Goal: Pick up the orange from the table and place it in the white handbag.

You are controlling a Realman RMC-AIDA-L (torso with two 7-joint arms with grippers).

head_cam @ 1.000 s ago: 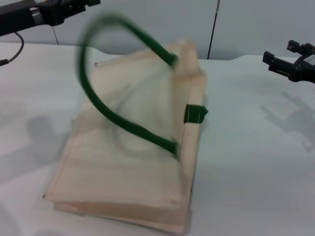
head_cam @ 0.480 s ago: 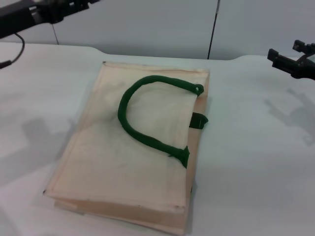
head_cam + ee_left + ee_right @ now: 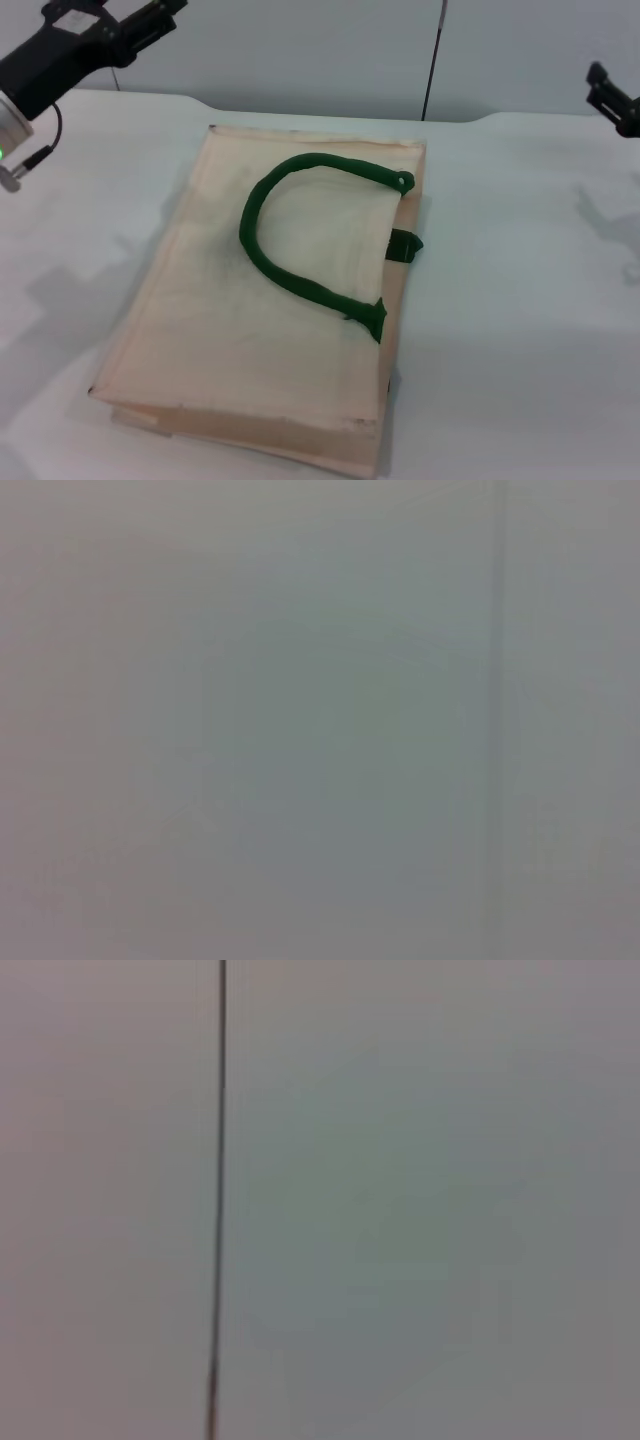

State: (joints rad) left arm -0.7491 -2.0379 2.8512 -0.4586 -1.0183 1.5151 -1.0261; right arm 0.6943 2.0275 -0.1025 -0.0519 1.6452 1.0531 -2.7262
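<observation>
Handbag, white (image 3: 290,300), cream fabric: lying flat mid-table (image 3: 520,330), long axis running from near edge toward far edge, mouth side facing the right edge. Green rope handle (image 3: 300,235) resting folded on top; green tab (image 3: 405,244) beside it. Orange: not showing in any view; possibly inside the bag, cannot tell. Left gripper (image 3: 165,8): hanging above the far-left corner, finger state impossible to tell. Right gripper (image 3: 610,95): hanging off the far-right edge, fingers open. Both are sitting well apart from the bag; wrist views are showing only blank wall.
</observation>
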